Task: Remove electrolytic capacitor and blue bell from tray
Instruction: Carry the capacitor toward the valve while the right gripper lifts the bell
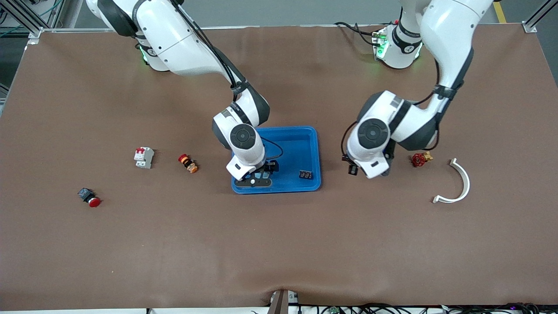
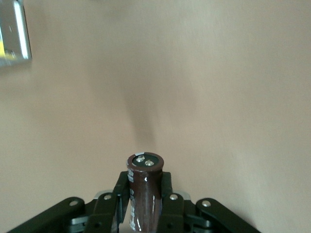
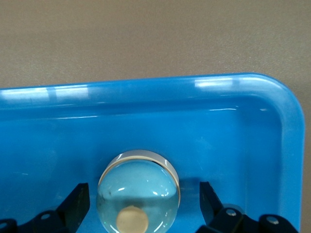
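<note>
A brown matte mat covers the desk [image 1: 279,244], wrinkled at the edge nearest the front camera, where cables run along it. Nearest on that mat lies a black push-button with a red cap [image 1: 89,197] toward the right arm's end, and a white curved plastic clip [image 1: 457,185] toward the left arm's end. Farther from the camera sits a shallow blue plastic tray [image 1: 309,144] at mid-desk, with a small black component [image 1: 305,175] lying in it. The right gripper [image 1: 257,178] is down inside the tray; its jaws stand released on either side of a round polished metal bell [image 3: 138,191], which rests on the tray floor near one rim, untouched by them. Beside the tray, the left gripper [image 1: 383,172] hangs over bare mat, its jaws clenched around a dark brown cylindrical capacitor [image 2: 144,191] with its terminals pointing away from the wrist. Just beside it lies a small red valve handwheel [image 1: 420,159]. Toward the right arm's end are an orange-and-red button switch [image 1: 188,163] and a white circuit breaker [image 1: 144,157]. Farthest, both bases stand at the mat's edge, with aluminium framing at the corners.
</note>
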Motion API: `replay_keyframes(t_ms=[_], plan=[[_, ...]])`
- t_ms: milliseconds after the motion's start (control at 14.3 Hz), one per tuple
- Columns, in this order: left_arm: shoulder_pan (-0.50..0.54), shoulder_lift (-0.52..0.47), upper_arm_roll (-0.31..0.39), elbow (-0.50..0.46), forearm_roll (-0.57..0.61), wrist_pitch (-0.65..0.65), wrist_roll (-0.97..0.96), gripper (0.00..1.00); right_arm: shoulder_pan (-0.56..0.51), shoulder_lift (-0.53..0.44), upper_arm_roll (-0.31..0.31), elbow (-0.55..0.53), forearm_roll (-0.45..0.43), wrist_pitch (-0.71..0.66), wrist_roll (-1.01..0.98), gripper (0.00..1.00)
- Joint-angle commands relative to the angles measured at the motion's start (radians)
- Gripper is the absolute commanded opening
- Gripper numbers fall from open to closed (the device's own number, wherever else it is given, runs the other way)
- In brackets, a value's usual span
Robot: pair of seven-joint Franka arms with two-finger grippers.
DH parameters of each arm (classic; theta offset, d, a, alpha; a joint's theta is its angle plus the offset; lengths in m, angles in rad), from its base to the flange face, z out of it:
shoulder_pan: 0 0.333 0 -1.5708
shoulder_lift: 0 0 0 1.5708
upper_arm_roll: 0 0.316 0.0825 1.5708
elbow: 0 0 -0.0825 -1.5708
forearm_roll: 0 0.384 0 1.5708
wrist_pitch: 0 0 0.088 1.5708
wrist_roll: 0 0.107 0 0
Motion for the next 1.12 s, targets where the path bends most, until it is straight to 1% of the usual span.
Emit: replay_keyframes(t_ms=[0,349,559,628,768,908,978,1047], plan=[[0.053,-0.03,-0.012,-0.035,0.014,-0.042,0.054,0.0,0.013,0.003,-0.01,-0.002,-0.02,0.011,0.011,1.0],[0.176,-0.102,-0.015,-0.145,0.008,-0.042,0.227,0.0,0.013,0.003,-0.01,-0.002,-0.02,0.011,0.011,1.0],[0.251,-0.102,-0.019,-0.194,0.006,-0.021,0.257,0.0,0.013,0.003,-0.01,-0.001,-0.02,0.01,0.011,0.74],[0.278,-0.102,-0.029,-0.211,0.006,-0.01,0.26,0.0,0.013,0.003,-0.01,-0.001,-0.02,0.011,0.011,0.66],[0.349,-0.121,-0.064,-0.278,0.007,0.042,0.325,0.0,0.012,0.003,-0.01,-0.001,-0.02,0.011,0.011,0.56],[0.383,-0.124,-0.067,-0.326,0.012,0.089,0.391,0.0,0.012,0.001,-0.01,0.002,-0.019,0.008,0.011,0.41],[0.386,-0.124,-0.067,-0.36,0.015,0.14,0.41,0.0,0.01,0.001,-0.01,0.004,-0.019,0.007,0.011,0.38],[0.404,-0.124,-0.067,-0.387,0.017,0.178,0.428,0.0,0.01,0.0,-0.01,0.007,-0.019,0.001,0.011,0.37]])
